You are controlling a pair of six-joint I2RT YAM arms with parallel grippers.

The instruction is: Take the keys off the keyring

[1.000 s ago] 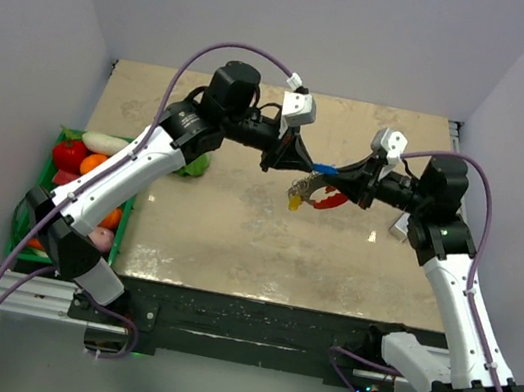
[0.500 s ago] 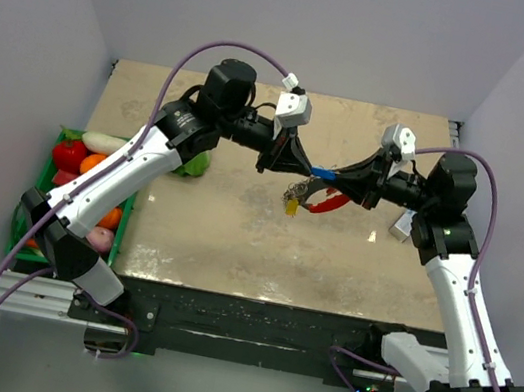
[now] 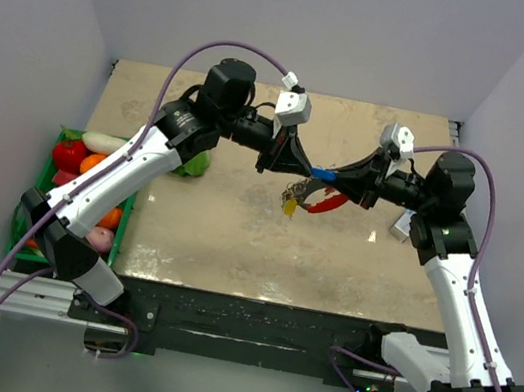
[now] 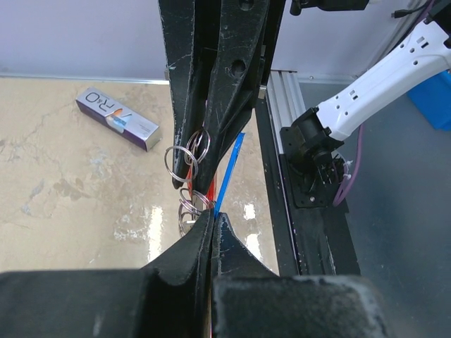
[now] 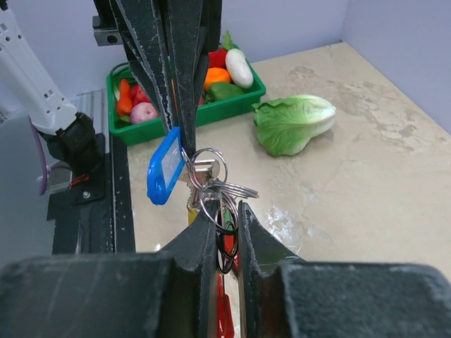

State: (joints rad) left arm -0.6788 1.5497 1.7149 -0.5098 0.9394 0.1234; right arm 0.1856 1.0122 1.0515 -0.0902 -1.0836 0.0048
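The bunch hangs in mid-air between my two grippers, above the middle of the table. My left gripper (image 3: 306,167) (image 4: 213,218) is shut on the blue tag (image 3: 324,172) (image 4: 227,169) (image 5: 163,166), which shows edge-on in the left wrist view. My right gripper (image 3: 339,181) (image 5: 226,209) is shut on the silvery loops of the keyring (image 5: 220,184) (image 4: 187,156). The keys (image 3: 292,199) (image 5: 203,171), one yellow-headed, dangle below the rings. The red fob (image 3: 332,203) hangs under the right fingers. The two grippers' fingertips nearly meet.
A green basket (image 3: 41,180) (image 5: 232,104) of vegetables stands on the table's left end. A lettuce (image 3: 194,164) (image 5: 292,123) lies near the left arm. A small purple-and-white box (image 3: 400,226) (image 4: 117,118) lies beside the right arm.
Both grippers, with the bunch between them, have stayed nearly in place. Both grips are unchanged.
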